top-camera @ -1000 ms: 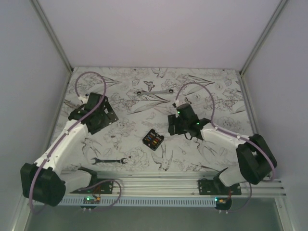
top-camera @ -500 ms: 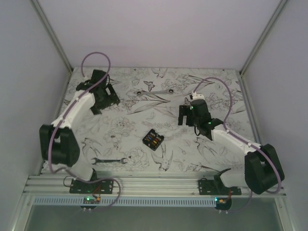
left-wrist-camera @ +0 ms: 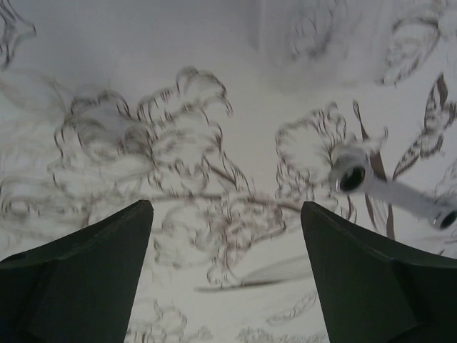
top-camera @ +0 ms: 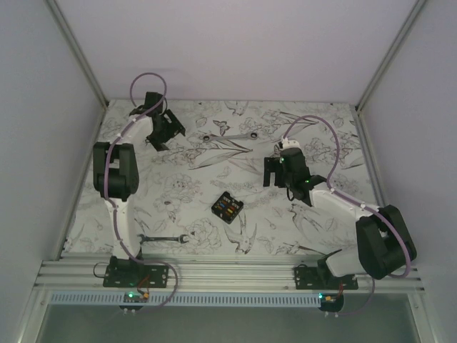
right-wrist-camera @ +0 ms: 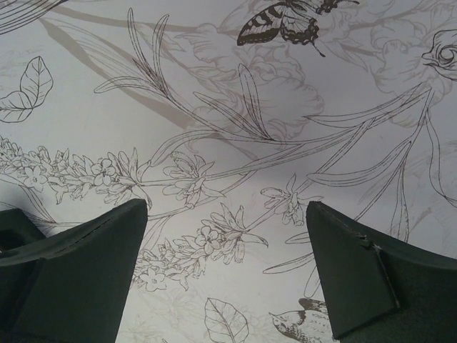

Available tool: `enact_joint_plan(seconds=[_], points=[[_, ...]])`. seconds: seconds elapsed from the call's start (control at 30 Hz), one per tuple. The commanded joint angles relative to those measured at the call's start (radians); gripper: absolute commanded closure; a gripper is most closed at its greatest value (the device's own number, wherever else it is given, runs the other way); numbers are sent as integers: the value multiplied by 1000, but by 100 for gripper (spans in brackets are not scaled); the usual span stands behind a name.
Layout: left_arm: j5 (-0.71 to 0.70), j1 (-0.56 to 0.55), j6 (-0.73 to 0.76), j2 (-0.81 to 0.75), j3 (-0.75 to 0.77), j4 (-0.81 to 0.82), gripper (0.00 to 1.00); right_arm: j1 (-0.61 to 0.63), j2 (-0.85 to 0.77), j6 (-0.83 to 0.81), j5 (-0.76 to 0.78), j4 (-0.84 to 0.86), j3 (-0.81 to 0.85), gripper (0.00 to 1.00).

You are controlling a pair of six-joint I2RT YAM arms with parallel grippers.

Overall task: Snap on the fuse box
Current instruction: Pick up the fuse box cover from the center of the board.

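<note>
Nearest the edge runs a metal rail (top-camera: 235,270) carrying both arm bases, with small green lights glowing below it. Just beyond, on the desk (top-camera: 193,189) with its drawn flowers and birds, a black-and-silver wrench (top-camera: 163,239) lies flat towards the left.

A little further in, near the middle, sits the fuse box (top-camera: 227,207), a small black square turned cornerwise, with orange, blue and yellow specks showing on top. It is touched by neither arm. Any lettering on it is too small to read from above, and it looks uncovered, though I would not swear to that at this size.

Past it and to the right hangs the right claw (top-camera: 275,174), apart from the box and pointing down at the desk. Its own camera shows the right claw (right-wrist-camera: 227,207) spread wide with only printed cloth between the tips: sprigs of blossom, a butterfly (right-wrist-camera: 293,18) and part of a bird.

Further back lies a second wrench (top-camera: 230,136), and at the far left corner is the left claw (top-camera: 164,128), well apart from the box. Its wrist view is blurred, yet the left claw (left-wrist-camera: 225,207) is plainly spread too, holding nothing, and the ring end of that second wrench (left-wrist-camera: 389,193) shows at the right. Only the overhead camera takes in the whole fuse box and the near wrench.
</note>
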Motion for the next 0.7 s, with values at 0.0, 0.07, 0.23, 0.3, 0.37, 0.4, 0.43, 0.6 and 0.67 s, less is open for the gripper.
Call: enact_joint_plan(seconds=[0.0, 0.07, 0.23, 0.3, 0.37, 0.4, 0.43, 0.6, 0.67], points=[[80, 50, -73, 52, 17, 149, 15, -11, 8, -18, -4, 44, 10, 0], [77, 60, -86, 68, 16, 194, 19, -13, 11, -20, -7, 45, 10, 0], [138, 95, -155, 129, 10, 330, 33, -16, 20, -23, -14, 46, 10, 0], [146, 103, -170, 153, 15, 363, 35, -16, 23, -24, -18, 47, 12, 0], [153, 107, -174, 176, 32, 375, 37, -18, 29, -26, -22, 48, 11, 0], [158, 109, -174, 190, 39, 380, 38, -19, 32, -26, -23, 47, 12, 0], [158, 110, -174, 199, 48, 382, 40, -20, 34, -26, -23, 49, 13, 0], [177, 123, -191, 243, 70, 402, 47, -25, 45, -23, -34, 56, 13, 0], [190, 129, -205, 258, 75, 415, 49, -26, 48, -24, -40, 58, 13, 0]])
